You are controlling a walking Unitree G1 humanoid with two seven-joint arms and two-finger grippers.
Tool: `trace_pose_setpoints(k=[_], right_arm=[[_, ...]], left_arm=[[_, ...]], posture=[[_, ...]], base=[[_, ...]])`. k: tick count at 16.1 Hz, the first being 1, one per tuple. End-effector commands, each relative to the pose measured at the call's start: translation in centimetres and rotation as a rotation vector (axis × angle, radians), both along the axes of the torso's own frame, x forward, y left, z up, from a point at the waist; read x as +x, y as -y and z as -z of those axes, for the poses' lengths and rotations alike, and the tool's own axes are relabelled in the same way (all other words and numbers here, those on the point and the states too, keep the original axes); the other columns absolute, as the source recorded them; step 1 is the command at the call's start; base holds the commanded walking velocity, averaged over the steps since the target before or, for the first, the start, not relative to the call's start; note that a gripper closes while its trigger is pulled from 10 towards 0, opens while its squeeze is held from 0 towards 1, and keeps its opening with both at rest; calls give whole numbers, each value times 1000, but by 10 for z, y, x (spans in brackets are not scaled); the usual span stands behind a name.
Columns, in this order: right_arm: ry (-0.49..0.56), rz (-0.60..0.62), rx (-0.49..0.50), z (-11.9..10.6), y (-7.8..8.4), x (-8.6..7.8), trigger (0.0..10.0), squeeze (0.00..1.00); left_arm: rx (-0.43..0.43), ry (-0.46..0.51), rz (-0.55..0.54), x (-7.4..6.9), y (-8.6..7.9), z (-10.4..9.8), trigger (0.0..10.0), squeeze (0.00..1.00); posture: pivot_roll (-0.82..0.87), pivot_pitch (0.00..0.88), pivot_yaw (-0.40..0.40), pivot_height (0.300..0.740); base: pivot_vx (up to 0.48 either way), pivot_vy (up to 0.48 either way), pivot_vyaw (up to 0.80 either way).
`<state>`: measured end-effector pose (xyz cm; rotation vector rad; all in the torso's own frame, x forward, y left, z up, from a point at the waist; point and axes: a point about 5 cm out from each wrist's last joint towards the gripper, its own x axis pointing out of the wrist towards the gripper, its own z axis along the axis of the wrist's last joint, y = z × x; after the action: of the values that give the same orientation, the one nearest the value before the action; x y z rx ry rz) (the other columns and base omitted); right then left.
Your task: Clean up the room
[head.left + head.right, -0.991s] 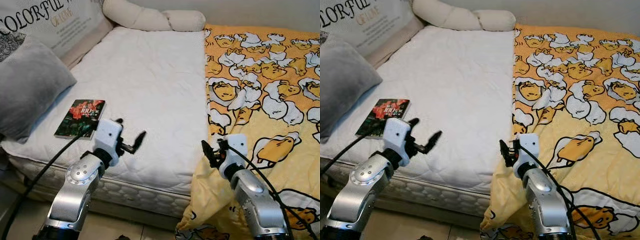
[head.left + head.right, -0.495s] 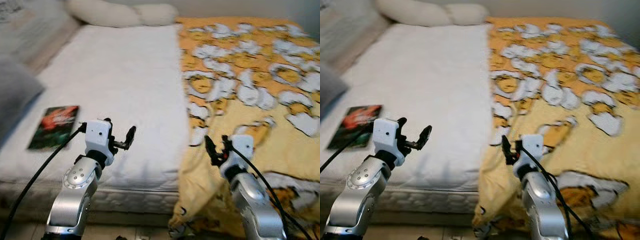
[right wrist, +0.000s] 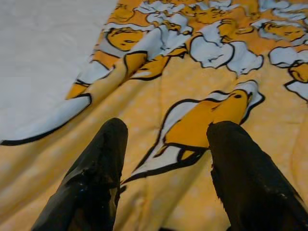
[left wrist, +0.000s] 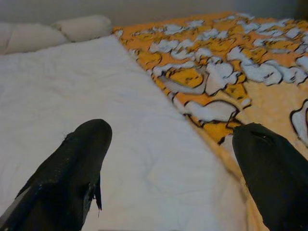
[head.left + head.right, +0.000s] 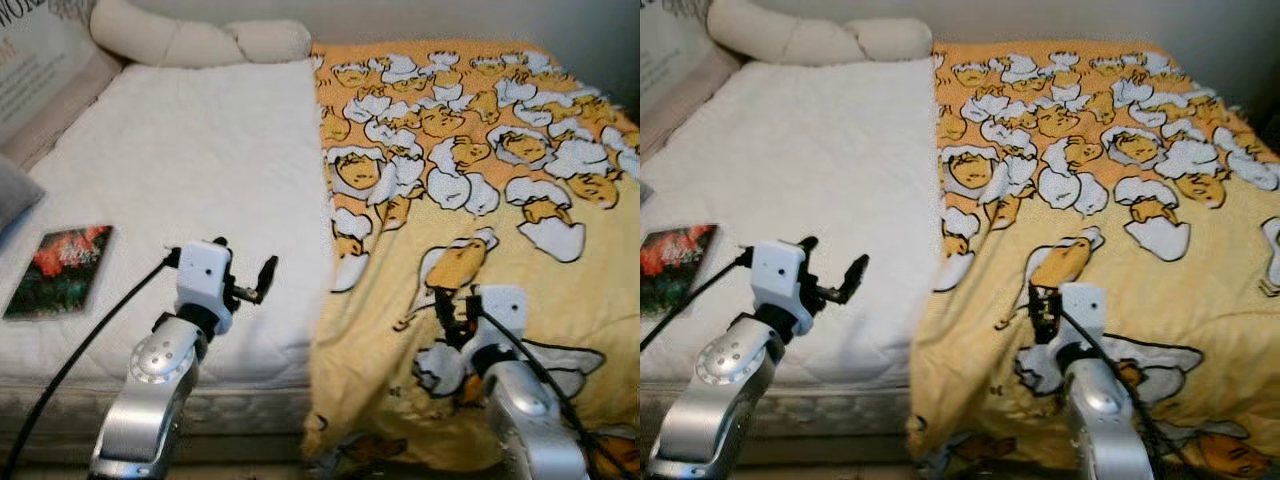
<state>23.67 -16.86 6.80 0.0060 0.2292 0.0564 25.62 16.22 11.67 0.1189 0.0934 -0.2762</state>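
Here the yellow blanket [image 5: 470, 200] is covering the bed's right half, its edge lying along the white mattress [image 5: 190, 170], the right gripper [image 3: 166, 159] hovering spread above its print and the left gripper [image 4: 168, 163] spread over the mattress, a book [image 5: 58, 270] lying at nine o'clock far from the long pillows [image 5: 200, 40].

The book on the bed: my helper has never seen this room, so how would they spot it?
On the white mattress, look along its near left edge, left of the left gripper. The book lies flat there, with a dark cover and red artwork.
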Motion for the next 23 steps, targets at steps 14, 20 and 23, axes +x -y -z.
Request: trace_pose_setpoints(k=[14, 20, 23], right_arm=[[-1, 28, 32, 1, 3, -16, 10000, 0], [-16, 92, 93, 7, 4, -21, 10000, 0], [-18, 95, 89, 8, 4, -22, 10000, 0]], left_arm=[[28, 14, 36, -3, 9, 1, 10000, 0], [20, 13, 49, -3, 10, 2, 10000, 0], [24, 6, 56, -5, 11, 4, 10000, 0]], posture=[[-58, 0, 13, 740], [-51, 0, 7, 740], [-53, 0, 6, 740]], base=[[0, -370, 0], [0, -106, -380], [0, 0, -792]])
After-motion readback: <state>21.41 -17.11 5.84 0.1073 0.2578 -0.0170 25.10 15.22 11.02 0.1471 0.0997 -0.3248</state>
